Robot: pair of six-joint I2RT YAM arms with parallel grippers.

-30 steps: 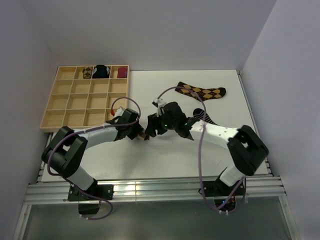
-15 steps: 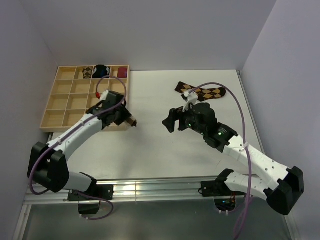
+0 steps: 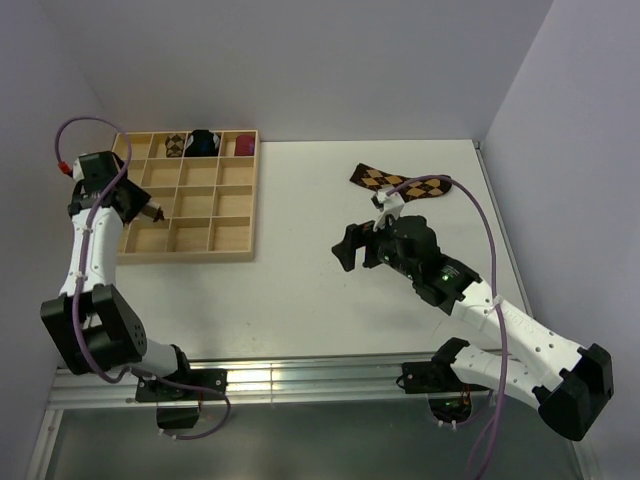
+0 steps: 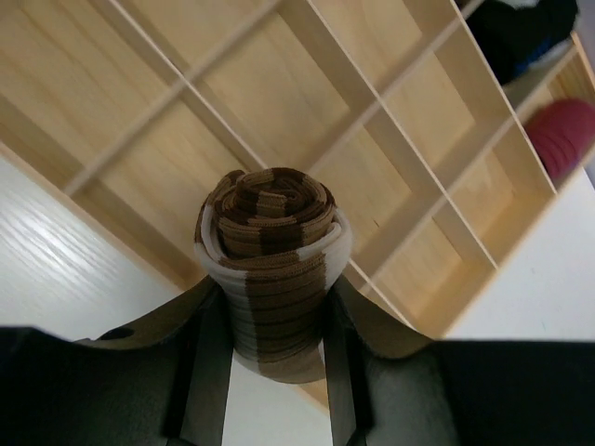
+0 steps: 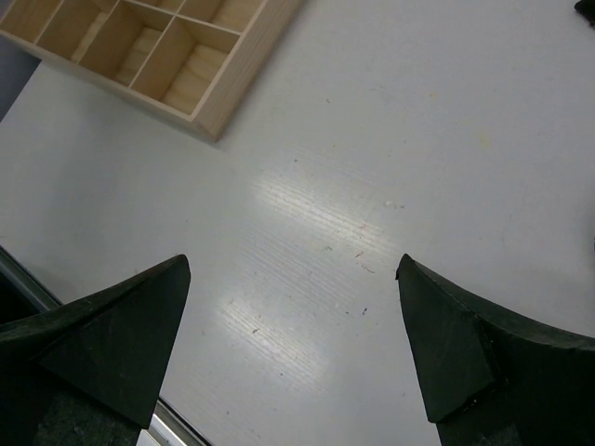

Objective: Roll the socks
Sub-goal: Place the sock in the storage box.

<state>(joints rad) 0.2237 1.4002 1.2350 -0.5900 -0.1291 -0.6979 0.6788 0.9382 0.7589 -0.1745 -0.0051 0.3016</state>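
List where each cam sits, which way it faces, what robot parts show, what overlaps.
Top external: above and behind the bases, looking down on the table; both arms, left pincer over the wooden tray, right pincer over the table.
Left wrist: on that wrist, looks past its fingers down into tray compartments; striped sock roll clamped between them.
Right wrist: on that wrist, looks down at table; two spread fingers.
Shared: tray appears in all three.

Bright even light, glare on the table (image 5: 297, 218), soft shadows
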